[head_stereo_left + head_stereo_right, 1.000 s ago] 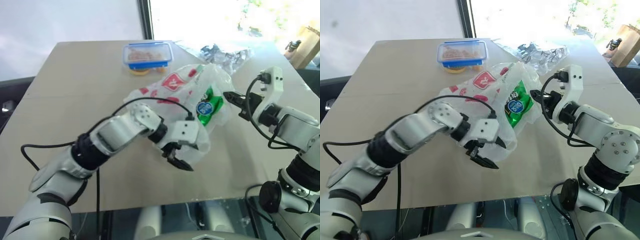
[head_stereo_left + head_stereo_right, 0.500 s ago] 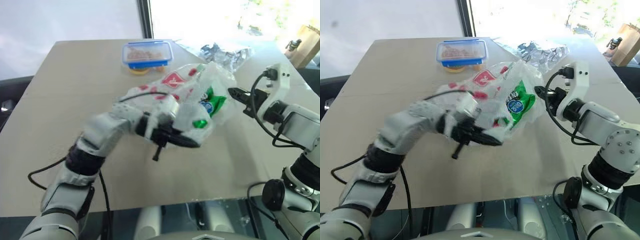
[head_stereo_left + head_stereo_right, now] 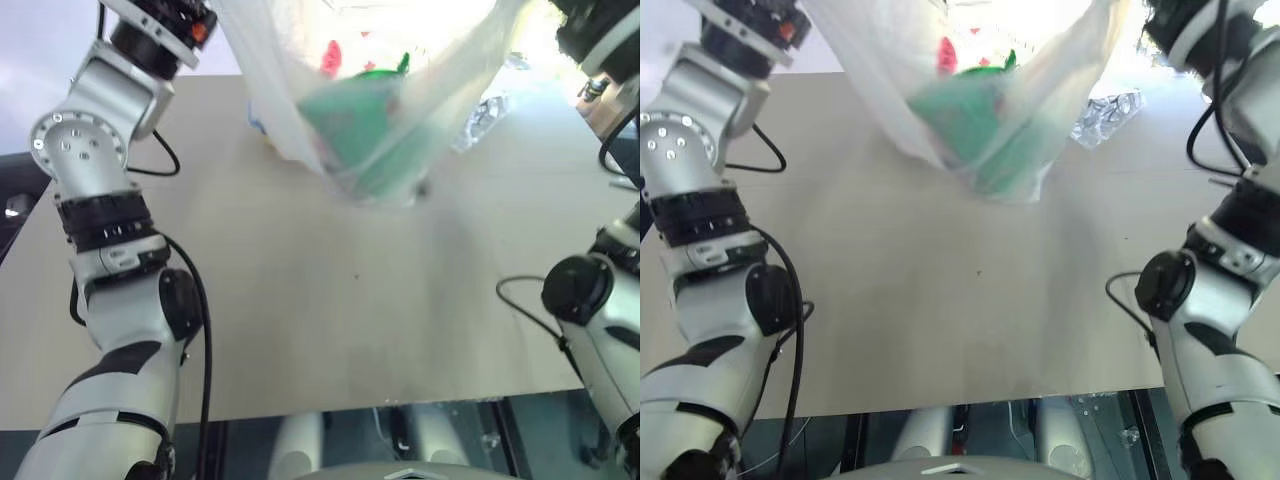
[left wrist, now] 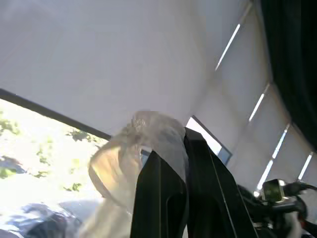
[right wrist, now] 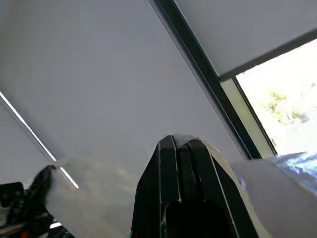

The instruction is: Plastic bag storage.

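Plastic bag (image 3: 370,120) between both hands

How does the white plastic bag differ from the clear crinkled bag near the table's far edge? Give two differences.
The plastic bag hangs in the air above the table; the clear bag lies on it. The plastic bag is milky white with red marks and a green packet inside; the clear bag is silvery. Both are thin plastic.

Translucent plastic bag (image 3: 380,110), hanging above table

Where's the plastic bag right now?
In the left eye view the plastic bag hangs above the table's far middle, its top edges pinched by the left gripper and right gripper.
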Robot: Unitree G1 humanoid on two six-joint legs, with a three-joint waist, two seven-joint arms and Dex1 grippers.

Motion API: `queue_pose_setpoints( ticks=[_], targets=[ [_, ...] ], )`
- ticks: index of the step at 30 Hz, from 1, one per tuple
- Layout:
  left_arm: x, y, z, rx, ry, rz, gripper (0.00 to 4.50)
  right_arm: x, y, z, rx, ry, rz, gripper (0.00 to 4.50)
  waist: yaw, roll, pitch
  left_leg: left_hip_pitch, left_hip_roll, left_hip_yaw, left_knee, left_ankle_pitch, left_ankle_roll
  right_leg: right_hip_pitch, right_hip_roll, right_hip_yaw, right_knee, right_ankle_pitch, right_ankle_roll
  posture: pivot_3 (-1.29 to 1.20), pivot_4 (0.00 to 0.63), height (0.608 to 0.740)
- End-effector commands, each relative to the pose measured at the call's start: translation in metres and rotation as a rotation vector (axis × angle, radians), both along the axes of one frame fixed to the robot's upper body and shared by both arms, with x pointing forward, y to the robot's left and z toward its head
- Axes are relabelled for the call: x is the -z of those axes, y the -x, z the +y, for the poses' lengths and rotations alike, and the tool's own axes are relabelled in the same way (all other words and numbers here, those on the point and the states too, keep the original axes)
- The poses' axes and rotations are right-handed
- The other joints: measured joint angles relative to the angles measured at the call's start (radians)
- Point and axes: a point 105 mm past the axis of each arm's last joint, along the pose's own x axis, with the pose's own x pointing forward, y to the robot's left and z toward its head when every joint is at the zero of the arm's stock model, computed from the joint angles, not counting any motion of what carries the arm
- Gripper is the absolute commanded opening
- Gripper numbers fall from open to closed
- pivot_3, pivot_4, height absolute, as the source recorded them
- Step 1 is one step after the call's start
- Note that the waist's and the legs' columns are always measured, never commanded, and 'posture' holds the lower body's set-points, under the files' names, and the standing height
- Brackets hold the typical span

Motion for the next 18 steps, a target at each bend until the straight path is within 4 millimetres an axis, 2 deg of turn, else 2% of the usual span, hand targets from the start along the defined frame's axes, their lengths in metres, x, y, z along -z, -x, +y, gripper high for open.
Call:
queue_pose_setpoints(
  ticks=[1, 6, 11, 14, 18],
  targets=[
    [-0.035, 0.006, 0.005, -0.065, 0.001, -0.132, 0.08, -0.042, 0.019, -0.011, 0.026, -0.023, -0.136, 0.0, -0.003, 0.0, 0.0, -0.002, 0.0, 0.001, -0.001, 0.0, 0.0, -0.002, 0.0, 0.0, 0.0, 0.0, 0.0, 0.0, 0.15, 0.74],
    [-0.041, 0.004, 0.004, -0.068, -0.006, -0.157, 0.08, -0.049, 0.024, -0.025, 0.09, 0.018, -0.145, 0.0, -0.004, 0.0, 0.0, -0.003, 0.0, 0.002, -0.007, 0.001, -0.001, -0.003, -0.001, 0.001, -0.002, 0.0, 0.0, 0.0, 0.15, 0.74],
    [-0.028, 0.001, -0.004, -0.085, -0.089, -0.147, 0.08, -0.039, 0.031, -0.035, 0.145, 0.079, -0.137, 0.0, -0.004, 0.0, 0.001, -0.003, 0.0, 0.003, -0.008, 0.001, -0.001, -0.004, -0.001, 0.001, -0.002, 0.0, 0.0, 0.0, 0.15, 0.74],
    [-0.012, 0.0, -0.009, -0.155, -0.197, -0.141, 0.08, -0.018, 0.034, -0.03, 0.18, 0.198, -0.112, 0.0, -0.004, 0.0, 0.001, -0.003, 0.0, 0.003, -0.008, 0.001, -0.001, -0.004, -0.002, 0.002, -0.001, 0.0, 0.0, 0.0, 0.15, 0.74],
    [0.029, 0.0, -0.019, -0.25, -0.353, -0.091, 0.08, 0.035, 0.037, -0.014, 0.232, 0.456, -0.068, 0.0, -0.004, 0.0, 0.001, -0.002, 0.001, 0.004, -0.007, 0.001, -0.001, -0.004, -0.002, 0.002, 0.0, 0.0, 0.0, 0.0, 0.15, 0.74]
  ],
)
